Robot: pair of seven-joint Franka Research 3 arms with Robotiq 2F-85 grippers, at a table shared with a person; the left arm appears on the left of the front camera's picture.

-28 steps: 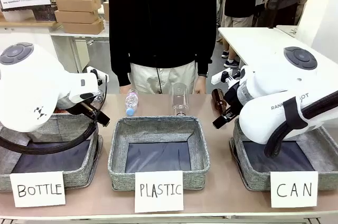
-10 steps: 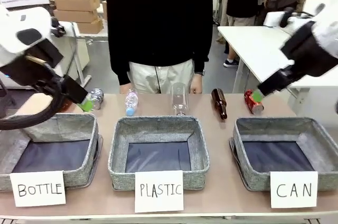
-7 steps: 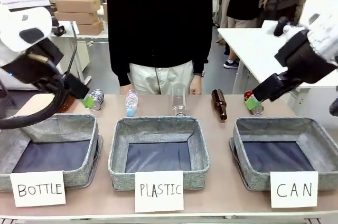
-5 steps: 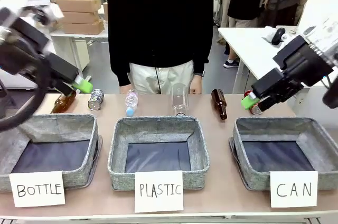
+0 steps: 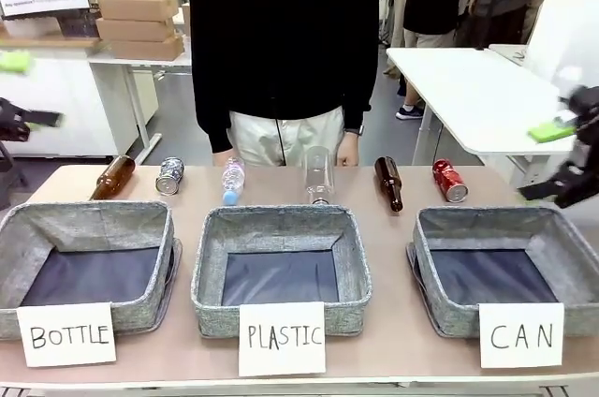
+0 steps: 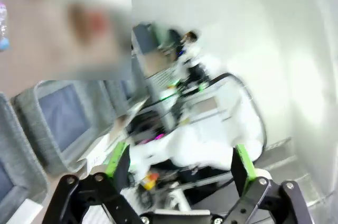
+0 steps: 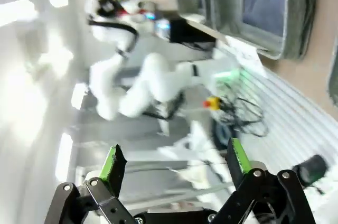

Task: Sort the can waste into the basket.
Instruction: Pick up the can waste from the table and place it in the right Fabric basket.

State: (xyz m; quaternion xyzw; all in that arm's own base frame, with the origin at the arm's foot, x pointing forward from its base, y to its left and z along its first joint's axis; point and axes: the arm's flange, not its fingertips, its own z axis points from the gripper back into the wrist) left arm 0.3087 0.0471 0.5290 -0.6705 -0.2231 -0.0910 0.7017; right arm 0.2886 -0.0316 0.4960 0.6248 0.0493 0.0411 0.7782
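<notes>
grey fabric all round here: the can basket (image 5: 487, 216), plastic basket (image 5: 281, 217) and bottle basket (image 5: 89, 214) each show just dark lining inside. red can (image 5: 449, 180) lies on the table (image 5: 388, 327) just behind the can basket near a brown bottle (image 5: 388, 182), while the silver and blue can (image 5: 169, 175) lies far over behind the bottle basket, beside a second brown bottle (image 5: 112, 177). left gripper (image 6: 179, 163) and right gripper (image 7: 174, 163) both have fingers spread wide, holding nothing.

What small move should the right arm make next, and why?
Probably bring the open right gripper toward the red can: it lies loose on the table just behind the CAN basket, and that gripper holds nothing.
</notes>
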